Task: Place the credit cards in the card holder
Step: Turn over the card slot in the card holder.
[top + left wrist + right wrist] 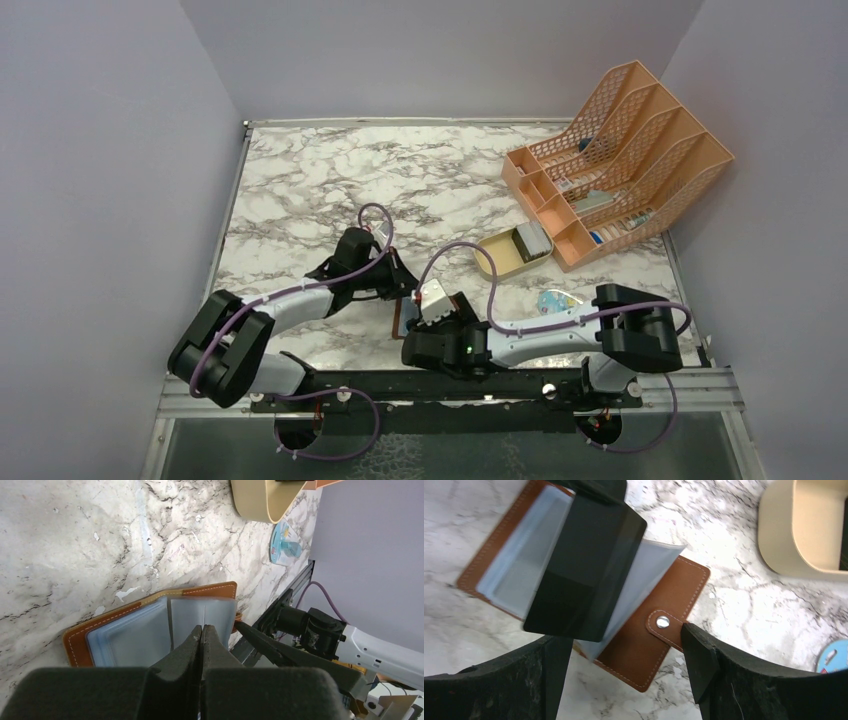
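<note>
Card holder [639,650] lies open at the counter's near edge, mostly hidden from above by the arms. Left gripper [202,630] pinches a black card. Right gripper [621,635] gapes wide over the snap corner. Tray [490,258] contents are too small to tell.

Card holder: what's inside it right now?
Open card holder shows greyish clear sleeves, no card visible in them. The shut left gripper covers the middle sleeves, so their contents are hidden.

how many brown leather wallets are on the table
1. The brown leather fold-over card holder lies open on the marble table, near its front edge; another could hide in the orange mesh file rack.
</note>
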`<state>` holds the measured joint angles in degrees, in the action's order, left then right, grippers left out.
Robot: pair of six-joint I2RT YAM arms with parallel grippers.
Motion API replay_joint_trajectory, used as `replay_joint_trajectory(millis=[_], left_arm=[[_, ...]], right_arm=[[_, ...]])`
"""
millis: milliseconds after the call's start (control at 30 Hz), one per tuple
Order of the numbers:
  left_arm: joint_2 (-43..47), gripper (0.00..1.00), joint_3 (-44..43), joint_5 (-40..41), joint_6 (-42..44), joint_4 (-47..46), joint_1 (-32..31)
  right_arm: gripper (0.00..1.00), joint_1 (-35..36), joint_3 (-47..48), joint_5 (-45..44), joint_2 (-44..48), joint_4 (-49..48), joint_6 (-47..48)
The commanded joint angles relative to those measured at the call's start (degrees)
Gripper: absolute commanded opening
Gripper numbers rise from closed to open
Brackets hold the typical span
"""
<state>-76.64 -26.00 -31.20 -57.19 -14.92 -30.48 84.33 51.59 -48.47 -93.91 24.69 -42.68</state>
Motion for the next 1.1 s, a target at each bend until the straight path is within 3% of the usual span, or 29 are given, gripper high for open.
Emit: replay_joint_trajectory(millis=[0, 467, 667, 1067], left_arm=[[1.43, 0.0, -3.17, 1.75, 2.44, 3.97, -0.21], [9.27, 0.0, -11.75, 7.25, 15.33, 31.38, 8.02], [9.41, 0.0, -8.99, 1.11, 16.68, 33.04, 8.53], [9.61, 0.0, -7.75, 1.55, 18.98, 37.54, 8.63]], right_arm=[[0.78, 0.24, -0.19, -5.56, -1.11, 5.02, -6.36], [0.61, -1.5, -11.52, 2.74, 10.64, -7.56, -3.73], [0.61, -1.71, -11.47, 3.25, 10.72, -7.84, -4.06], [0.6, -1.87, -11.98, 3.49, 11.12, -7.32, -5.01]])
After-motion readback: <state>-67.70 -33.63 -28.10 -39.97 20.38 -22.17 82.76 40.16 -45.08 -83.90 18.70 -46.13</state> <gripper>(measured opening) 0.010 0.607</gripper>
